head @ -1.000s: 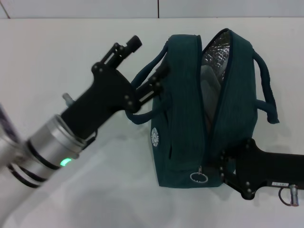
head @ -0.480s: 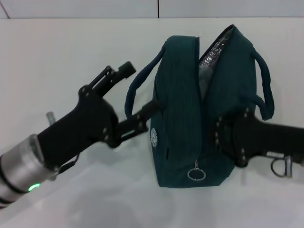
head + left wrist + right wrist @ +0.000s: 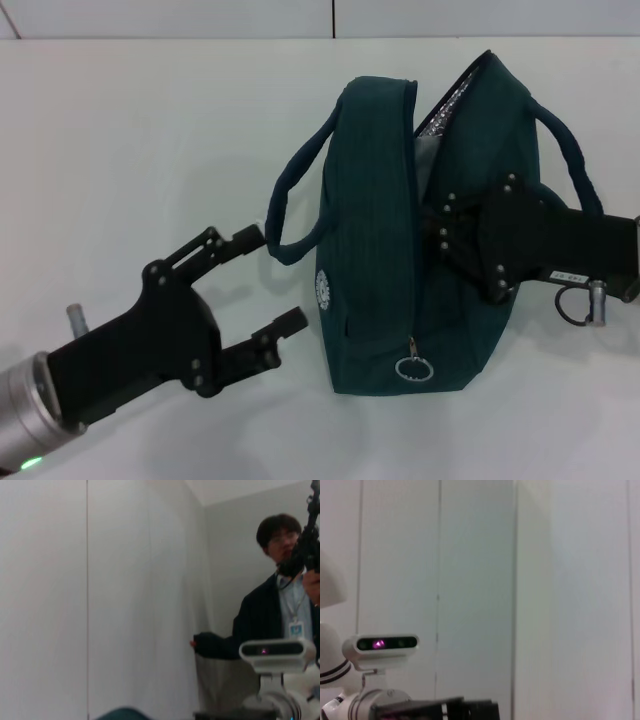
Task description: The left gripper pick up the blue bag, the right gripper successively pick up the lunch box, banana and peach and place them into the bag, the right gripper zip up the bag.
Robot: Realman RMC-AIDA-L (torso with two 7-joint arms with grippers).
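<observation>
**Soft bag on the desk, zip partly undone, one pincer free and one at its side**

Nearest the robot, the left pincer (image 3: 268, 280) hangs released, fingers spread and holding nothing, just beside the near rope handle (image 3: 290, 205) of the blue bag (image 3: 380, 260) but not touching it. Farther out, the bag lies on the white desk (image 3: 150, 130) with its zipper ring pull (image 3: 414, 369) at the near end and a strip of silver lining (image 3: 445, 115) showing at the far end. The right pincer (image 3: 445, 232) is against the bag's right panel by the zip seam; it is clenched on the fabric. The fabric looks limp and light, likely to sag and fold, so the handle seems the surest hold, and the small ring pull needs a fine pinch.
</observation>
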